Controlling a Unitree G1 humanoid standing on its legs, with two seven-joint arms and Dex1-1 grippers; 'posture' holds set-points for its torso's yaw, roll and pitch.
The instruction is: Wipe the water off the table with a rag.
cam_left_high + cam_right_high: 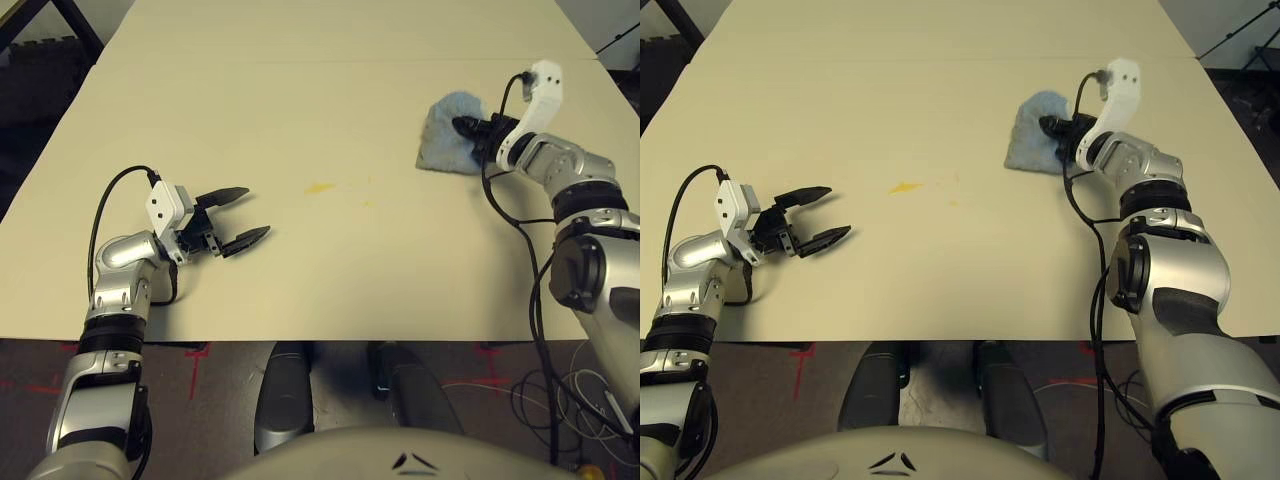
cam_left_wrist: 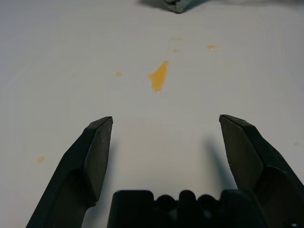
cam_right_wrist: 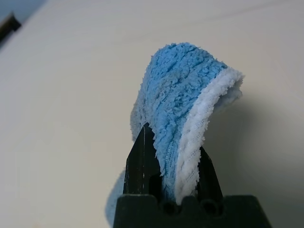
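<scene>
The right end effector (image 1: 470,128) is pinching the rag (image 1: 447,133), with a fold of the blue cloth squeezed between its two fingers and the rest bunched on the worktop (image 1: 330,90) just past them. The water (image 1: 319,187) is not wiped yet: its yellow spots lie well away from the rag, out in front of the left end effector (image 1: 246,214), which is spread wide and holds nothing. So the grabbing looks done, but all the wiping is left.

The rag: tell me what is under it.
The rag, pinched in the right gripper, has its lower edge on the bare table. The table under it is covered, so any water there cannot be seen. The visible water lies apart, toward the middle.
</scene>
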